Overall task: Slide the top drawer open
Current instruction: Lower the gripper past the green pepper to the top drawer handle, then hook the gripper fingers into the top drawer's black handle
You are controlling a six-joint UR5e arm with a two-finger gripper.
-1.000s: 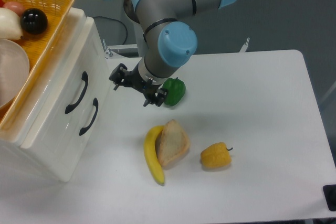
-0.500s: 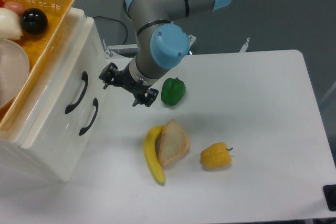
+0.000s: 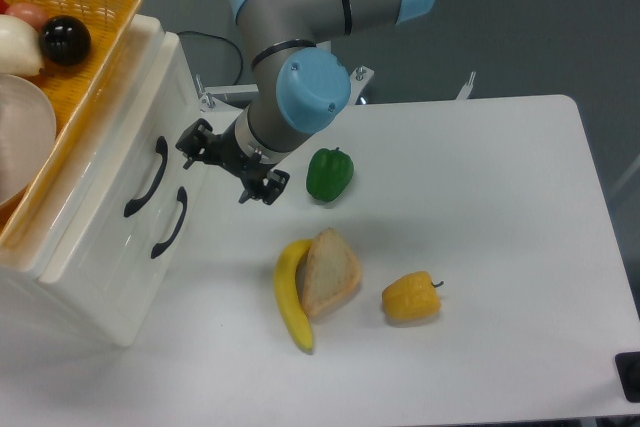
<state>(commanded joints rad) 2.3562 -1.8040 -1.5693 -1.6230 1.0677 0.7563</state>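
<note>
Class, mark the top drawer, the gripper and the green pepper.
top drawer (image 3: pixel 128 162): fixed camera, white front beside its handle.
gripper (image 3: pixel 222 168): fixed camera, midway between fingertips.
green pepper (image 3: pixel 328 174): fixed camera, body centre.

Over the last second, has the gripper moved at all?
Yes. The gripper has shifted left, away from the green pepper and toward the top drawer handle.

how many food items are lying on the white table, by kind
peppers: 2, a green pepper and a yellow pepper
banana: 1
bread: 1
total: 4
</note>
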